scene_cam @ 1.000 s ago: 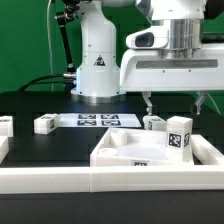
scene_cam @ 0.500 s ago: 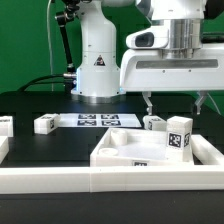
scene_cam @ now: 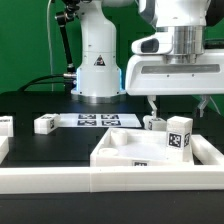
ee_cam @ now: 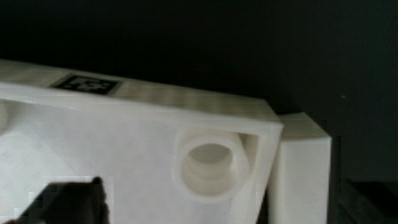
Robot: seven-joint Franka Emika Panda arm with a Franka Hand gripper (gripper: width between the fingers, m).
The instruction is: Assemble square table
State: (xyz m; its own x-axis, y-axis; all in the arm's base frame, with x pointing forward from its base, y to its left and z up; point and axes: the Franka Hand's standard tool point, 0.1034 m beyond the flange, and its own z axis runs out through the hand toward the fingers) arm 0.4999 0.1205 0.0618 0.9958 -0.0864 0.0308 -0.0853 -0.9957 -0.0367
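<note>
One gripper (scene_cam: 178, 108) hovers above tabletop (scene_cam: 108, 151) far edge, jaws spread wide (nothing held); tagged leg (scene_cam: 180, 133) upright at its near right corner, second leg (scene_cam: 45, 124) well apart toward exterior view's left

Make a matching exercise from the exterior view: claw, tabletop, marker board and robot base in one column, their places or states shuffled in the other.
1. claw
2. tabletop
3. marker board
4. robot base

A. lies flat, covered with tags
B. stands at the back, bears a logo
C. open, holding nothing
D. in the foreground, rimmed face up

Pairs: 1-C, 2-D, 3-A, 4-B
</note>
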